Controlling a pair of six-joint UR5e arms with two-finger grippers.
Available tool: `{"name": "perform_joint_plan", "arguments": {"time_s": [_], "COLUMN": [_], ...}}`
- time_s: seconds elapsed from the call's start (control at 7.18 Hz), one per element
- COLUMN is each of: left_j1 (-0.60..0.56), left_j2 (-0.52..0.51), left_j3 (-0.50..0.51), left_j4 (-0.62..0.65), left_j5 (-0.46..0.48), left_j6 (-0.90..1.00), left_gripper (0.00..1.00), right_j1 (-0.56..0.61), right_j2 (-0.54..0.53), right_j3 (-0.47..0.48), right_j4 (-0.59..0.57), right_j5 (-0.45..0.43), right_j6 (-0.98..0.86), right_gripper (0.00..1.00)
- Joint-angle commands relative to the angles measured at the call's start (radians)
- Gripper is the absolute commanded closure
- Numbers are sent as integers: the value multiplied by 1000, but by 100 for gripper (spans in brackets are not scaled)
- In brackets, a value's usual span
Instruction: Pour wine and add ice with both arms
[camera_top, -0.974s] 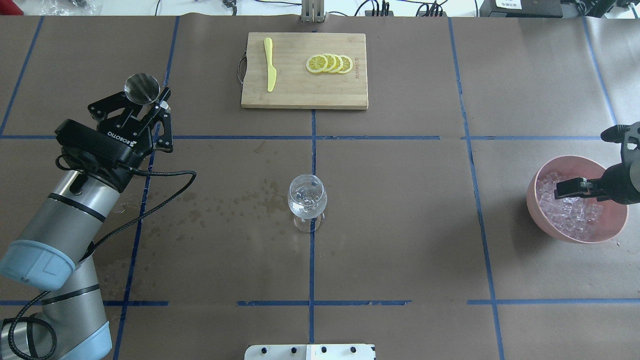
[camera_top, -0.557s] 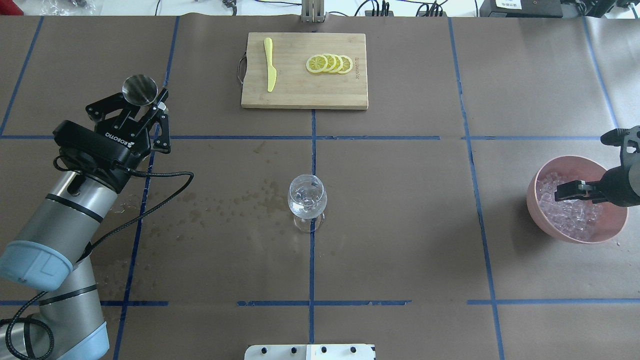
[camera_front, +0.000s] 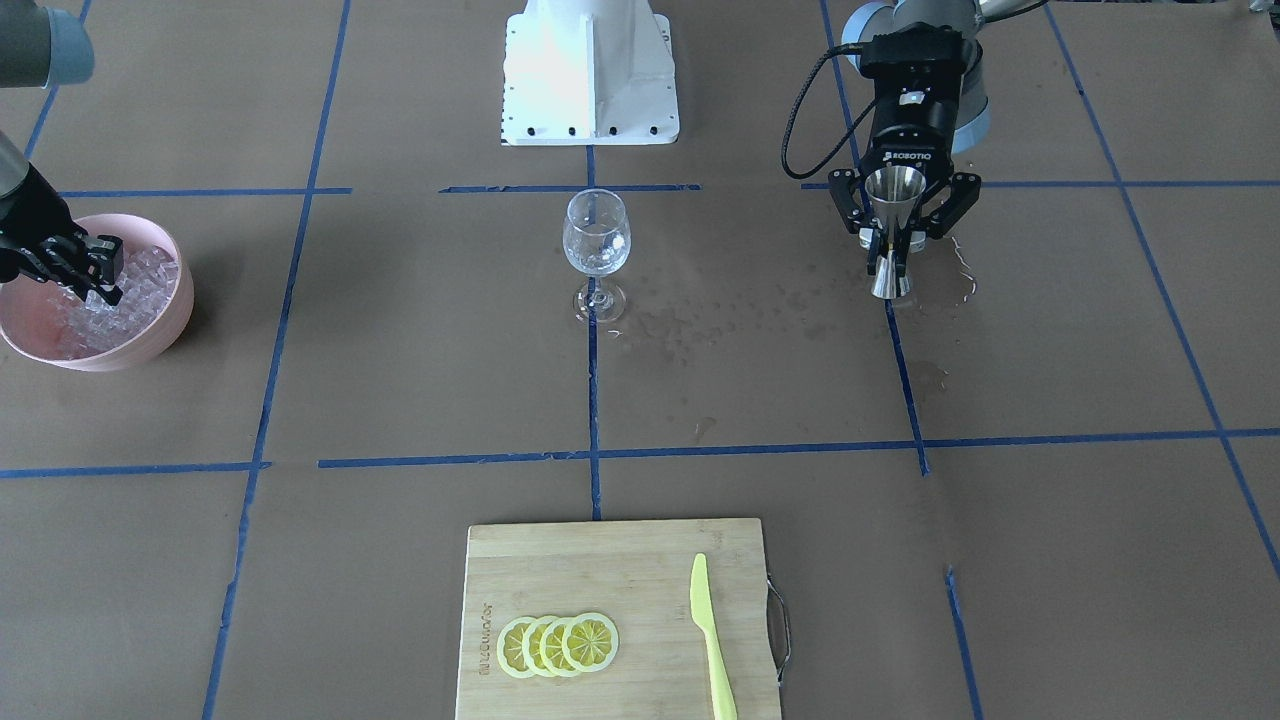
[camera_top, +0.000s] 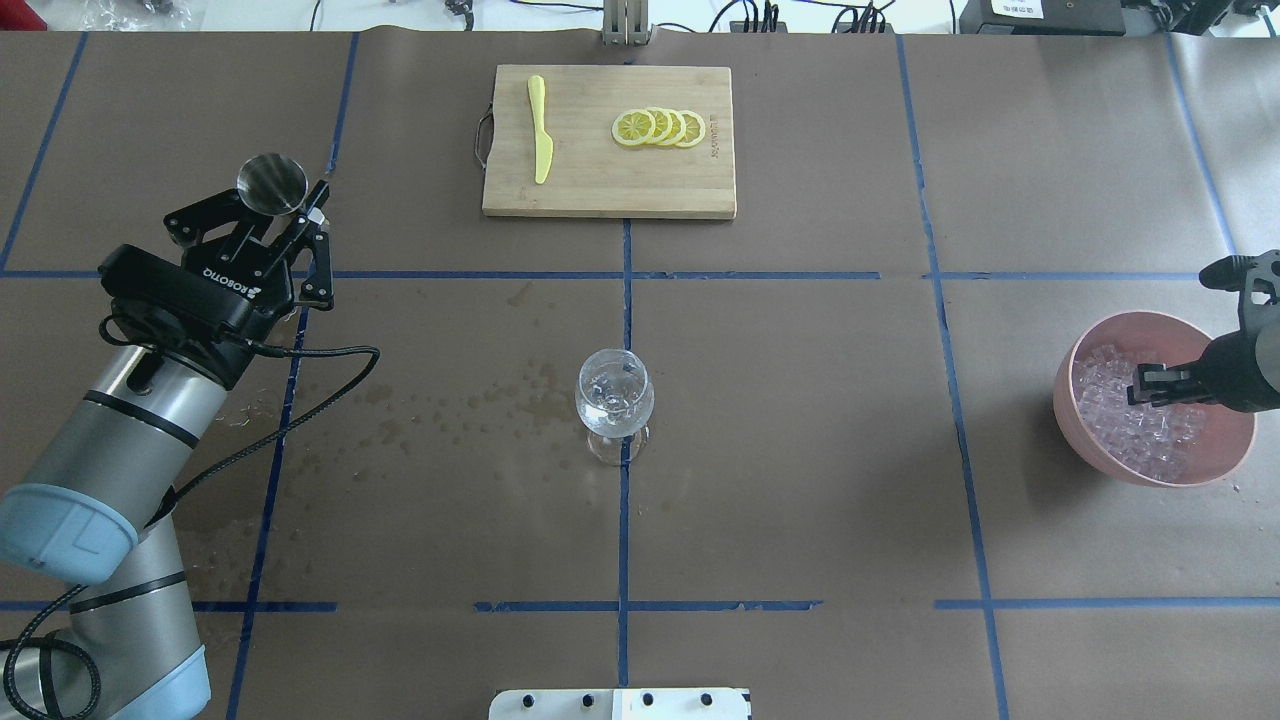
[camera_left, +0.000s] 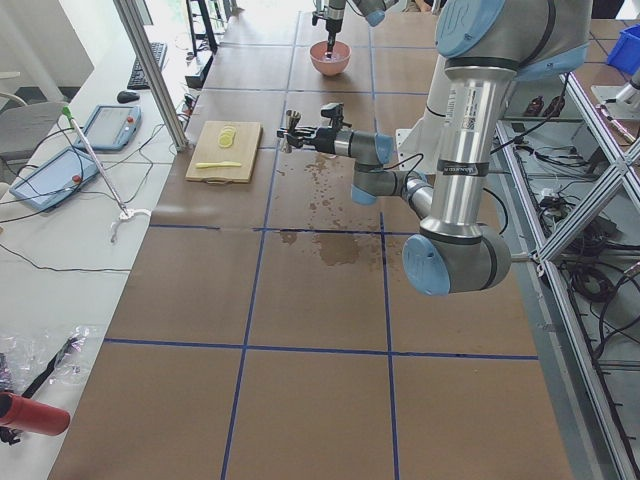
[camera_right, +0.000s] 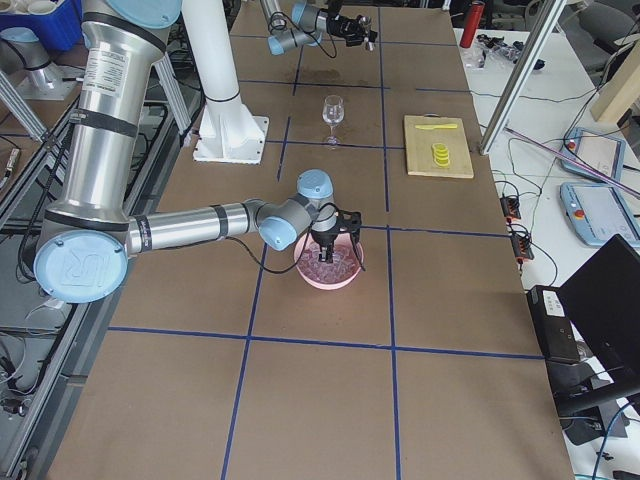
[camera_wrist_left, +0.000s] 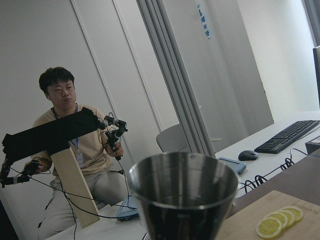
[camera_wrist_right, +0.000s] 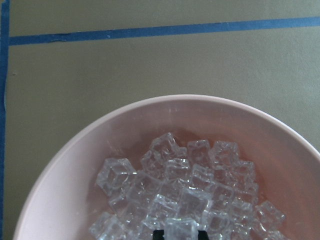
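Left end effector (camera_front: 893, 243) is clamped on the waist of the jigger (camera_front: 893, 198). Jigger is upright, well apart from the wine glass (camera_front: 596, 235) mid-surface. Can't tell if there's wine in the jigger. Right end effector (camera_wrist_right: 180, 234) is down in the pink bowl (camera_wrist_right: 65, 165), jaws narrowed on one cube of the ice (camera_wrist_right: 175, 185) heap, a tip on either side.

Seen from overhead, a glass (camera_top: 614, 400) stands at the table's (camera_top: 800, 500) centre, with a cutting board (camera_top: 590, 180) at 12 o'clock, a bowl (camera_top: 1226, 442) holding ice (camera_top: 1110, 425) at 3 and a jigger (camera_top: 271, 184) at 10.
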Motion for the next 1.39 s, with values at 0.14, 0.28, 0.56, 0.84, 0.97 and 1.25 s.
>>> {"name": "perform_joint_plan", "arguments": {"time_s": [0.14,0.28,0.56,0.84,0.97,1.25], "left_j1": [2,3,15,66,105,187], "left_j2": [38,94,179,223,228,231], "left_j3": [12,15,26,33,58,137], "left_j4": [0,0,1,0,9,15], "left_j5": [1,1,-3,-3,3,133], "left_j6": [-42,-96,-294,-613,-727,-892], "left_gripper": [100,100,100,100,100,100], "right_j1": [14,31,46,51,51,51], "right_j2": [-12,-12,0,3,5,8], "right_j3": [62,117,192,197,203,220], "right_j4": [-14,-83,-181,-174,-174,-169], "right_j5": [3,5,11,17,29,28], "right_j6": [-2,-1,-2,-1,-1,4], "right_gripper": [100,100,100,100,100,100]}}
